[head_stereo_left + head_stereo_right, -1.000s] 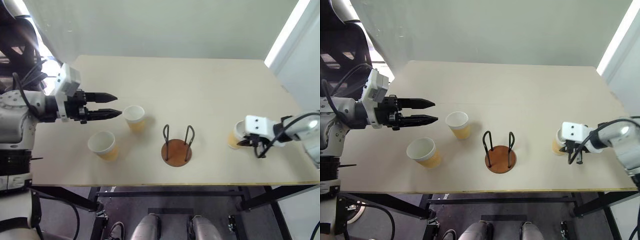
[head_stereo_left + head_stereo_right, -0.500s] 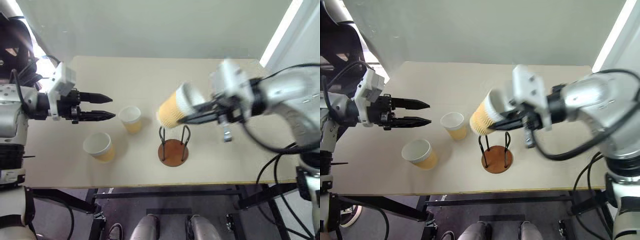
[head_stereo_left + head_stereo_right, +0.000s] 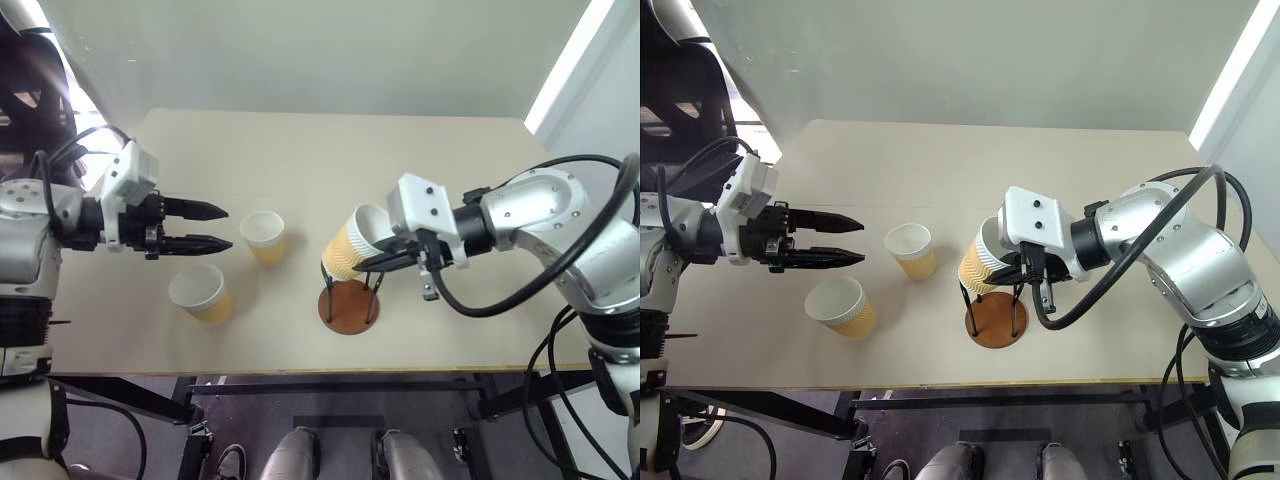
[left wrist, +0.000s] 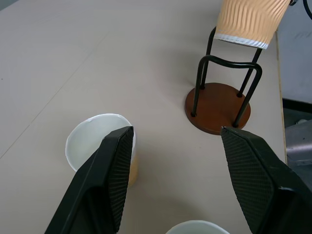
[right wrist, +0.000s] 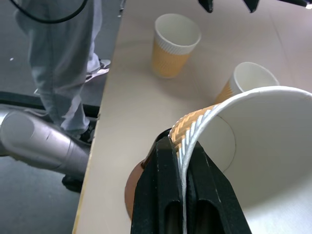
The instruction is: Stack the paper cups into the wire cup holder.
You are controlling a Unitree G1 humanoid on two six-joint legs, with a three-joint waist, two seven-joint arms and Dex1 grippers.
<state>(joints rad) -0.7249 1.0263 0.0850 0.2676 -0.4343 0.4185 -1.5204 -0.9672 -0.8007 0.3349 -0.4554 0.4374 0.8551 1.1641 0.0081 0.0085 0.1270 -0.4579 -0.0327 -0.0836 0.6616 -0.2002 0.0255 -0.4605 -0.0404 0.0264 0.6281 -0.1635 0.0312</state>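
My right gripper (image 3: 385,262) is shut on the rim of one paper cup (image 3: 350,257), pinching its wall between the fingers (image 5: 168,161). That cup hangs tilted just above the wire loops of the wire cup holder (image 3: 347,305), whose brown disc base (image 4: 218,102) rests on the table. Two more paper cups stand upright on the table to the left, one nearer the holder (image 3: 265,237) and one closer to the front edge (image 3: 200,293). My left gripper (image 3: 228,226) is open and hovers level, left of the nearer cup, with nothing between its fingers (image 4: 117,161).
The light wooden table (image 3: 430,160) is bare at the back and on the right. Its front edge (image 3: 350,372) runs just below the holder. A wall stands behind the far edge.
My right gripper has lifted a cup from the table's right side and carried it left to just above the holder. The left gripper has stayed in place, still open.
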